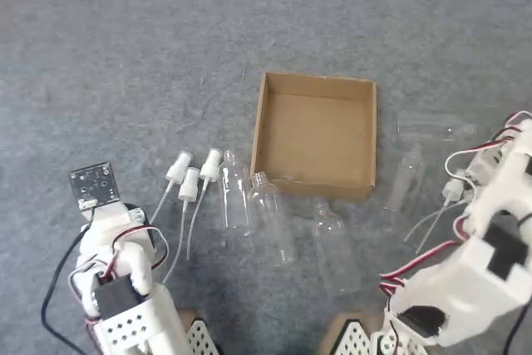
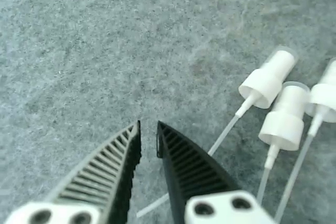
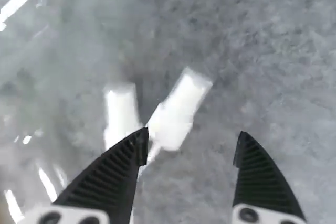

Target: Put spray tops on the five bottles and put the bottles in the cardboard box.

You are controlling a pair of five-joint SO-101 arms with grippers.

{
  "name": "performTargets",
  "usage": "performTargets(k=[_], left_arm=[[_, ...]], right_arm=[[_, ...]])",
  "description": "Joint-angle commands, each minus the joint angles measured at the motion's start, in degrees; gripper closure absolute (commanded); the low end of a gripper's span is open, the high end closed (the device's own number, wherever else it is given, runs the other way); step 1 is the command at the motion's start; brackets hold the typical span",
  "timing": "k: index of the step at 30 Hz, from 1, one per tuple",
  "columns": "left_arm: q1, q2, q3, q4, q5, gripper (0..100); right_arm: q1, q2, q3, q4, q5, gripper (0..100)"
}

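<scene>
Bottles (image 1: 272, 215) are lying uncapped on the grey surface (image 1: 125, 64) in the high view. Three are just in front of the cardboard box (image 1: 314, 187), two more are off its right side, and none is inside it. Three spray tops (image 1: 189, 183) are lying close together near the left arm (image 1: 112, 263), and further tops are sitting by the right arm (image 1: 486, 239). We are judging the round bottles likely to roll if nudged, since nothing is bracing them.

In the left wrist view, the left tool (image 2: 148, 127) is hanging over bare surface with its jaws almost together and nothing between them. The three tops are lying just beside it, and one thin tube (image 2: 223, 136) is running under a finger. We are expecting that a descending tool could catch that tube and drag the top, scattering its neighbours.

In the right wrist view, the right tool (image 3: 191, 140) is hovering with its jaws wide apart, holding nothing, over two white tops lying nearly touching. We are worrying that it could pinch both at once, or clip one by its edge and send it skidding. A top gripped crooked would probably not be seating on a bottle neck.
</scene>
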Motion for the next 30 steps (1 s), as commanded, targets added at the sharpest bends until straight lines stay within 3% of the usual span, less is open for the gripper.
performTargets(k=[1,7,9,13,21,25,30], left_arm=[[0.26,-0.97,-1.19,0.26,-0.53,96],[0.26,-0.97,-1.19,0.26,-0.53,96],[0.26,-0.97,-1.19,0.26,-0.53,96],[0.26,-0.97,-1.19,0.26,-0.53,96],[0.26,-0.97,-1.19,0.26,-0.53,96],[0.26,-0.97,-1.19,0.26,-0.53,96],[0.26,-0.97,-1.19,0.26,-0.53,96]], right_arm=[[0.84,1.80,-4.04,-3.21,-3.87,77.2],[0.84,5.14,-4.04,-5.23,-5.01,78.9],[1.01,5.14,-4.04,-5.32,-4.48,85.9],[1.54,4.97,-5.45,-4.79,4.13,99.8],[0.92,1.19,-16.44,7.16,5.27,99.3],[-3.47,-6.11,-21.36,14.99,5.19,99.3],[-14.02,-17.45,-21.71,21.85,4.75,99.3]])
